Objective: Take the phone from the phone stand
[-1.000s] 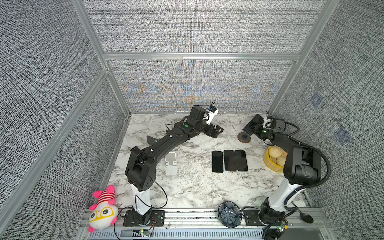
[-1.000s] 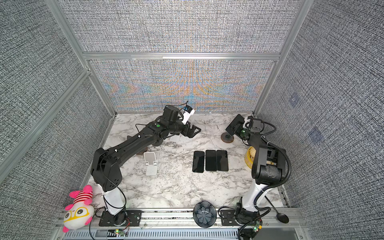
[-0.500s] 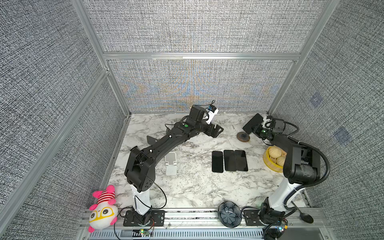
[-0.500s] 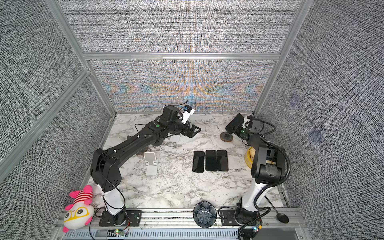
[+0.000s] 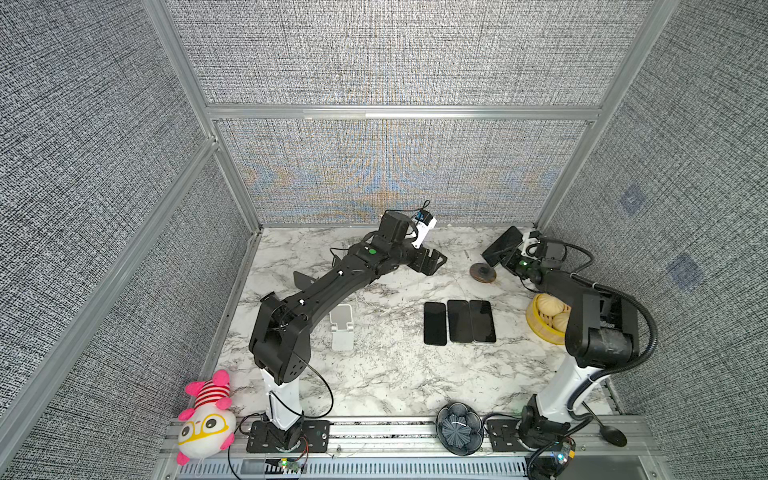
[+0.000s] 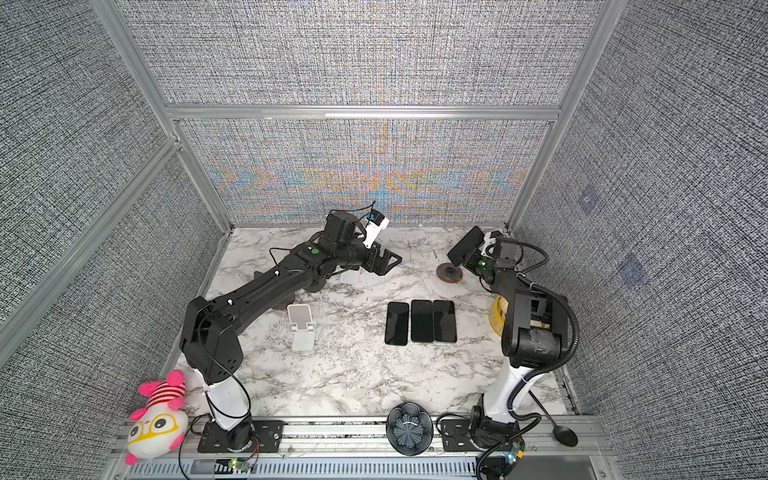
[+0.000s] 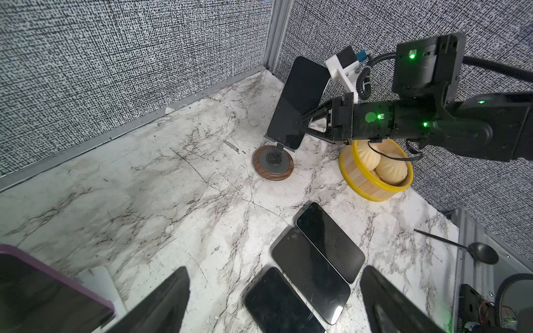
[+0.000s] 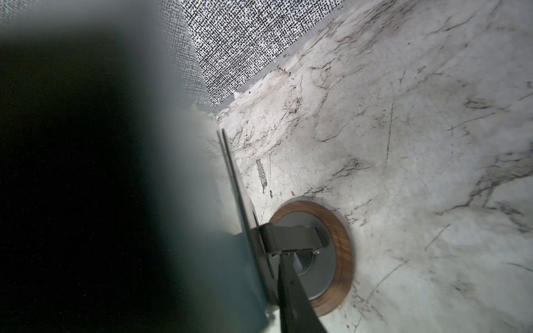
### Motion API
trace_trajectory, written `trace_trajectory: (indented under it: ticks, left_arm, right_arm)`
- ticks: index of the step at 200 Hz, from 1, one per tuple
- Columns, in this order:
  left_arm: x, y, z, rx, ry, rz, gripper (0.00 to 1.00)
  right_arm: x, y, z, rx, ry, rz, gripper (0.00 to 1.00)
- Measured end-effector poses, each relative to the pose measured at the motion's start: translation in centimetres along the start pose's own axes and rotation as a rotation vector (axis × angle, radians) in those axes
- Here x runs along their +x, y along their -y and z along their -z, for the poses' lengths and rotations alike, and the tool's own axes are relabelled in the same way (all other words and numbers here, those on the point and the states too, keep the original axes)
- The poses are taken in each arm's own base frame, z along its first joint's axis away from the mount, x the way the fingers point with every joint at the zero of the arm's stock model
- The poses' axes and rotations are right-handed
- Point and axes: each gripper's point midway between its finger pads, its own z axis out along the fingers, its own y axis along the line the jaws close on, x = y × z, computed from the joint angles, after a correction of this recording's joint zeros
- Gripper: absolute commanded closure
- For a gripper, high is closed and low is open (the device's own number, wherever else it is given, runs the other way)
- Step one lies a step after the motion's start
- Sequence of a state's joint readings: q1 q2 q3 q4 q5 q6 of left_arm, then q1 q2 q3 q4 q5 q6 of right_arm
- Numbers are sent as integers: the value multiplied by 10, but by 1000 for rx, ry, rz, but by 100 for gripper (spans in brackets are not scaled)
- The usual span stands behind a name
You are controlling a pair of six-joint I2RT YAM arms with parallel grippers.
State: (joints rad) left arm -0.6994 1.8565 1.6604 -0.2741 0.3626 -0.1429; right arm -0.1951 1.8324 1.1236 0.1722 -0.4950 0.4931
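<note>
fingers (image 7: pixel 314 112) of my right gripper (image 7: pixel 300 124) close on the phone (image 7: pixel 302 89) and the back plate of the wood-rimmed phone stand (image 7: pixel 273 165) together, dragging the stand leftward; left gripper (image 5: pixel 434 262) hangs wide open, empty.

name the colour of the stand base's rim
Base rim is wood-brown, best in the right wrist view.

The phone (image 7: pixel 302 92) leans on the phone stand (image 7: pixel 273 164) right at the right gripper (image 7: pixel 301 123), the basket (image 7: pixel 375 191) beneath its wrist, three spare phones (image 5: pixel 459 322) side by side frontward, the left gripper (image 5: pixel 436 264) well apart leftward.
</note>
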Motion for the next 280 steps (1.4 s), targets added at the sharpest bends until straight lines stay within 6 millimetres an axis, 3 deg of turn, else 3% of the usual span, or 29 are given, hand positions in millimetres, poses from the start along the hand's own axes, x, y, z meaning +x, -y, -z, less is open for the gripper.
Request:
trace_trajectory:
  ticks: [65,164,194,280]
  left_arm:
    - [3,0,0,-2,-14,5,7]
    - [9,-5,-1,-23,-26,5,6]
    - [15,-7,-3,-27,-37,0,6]
    - [20,-10,-9,-27,-44,-6,6]
  right_arm:
    - [16,-25,-12,-70,-18,48,83]
    - [71,-83,-27,-231,-106,177,83]
    - [97,-107,-25,-313,-166,222,83]
    - [120,-130,-14,-371,-194,311,82]
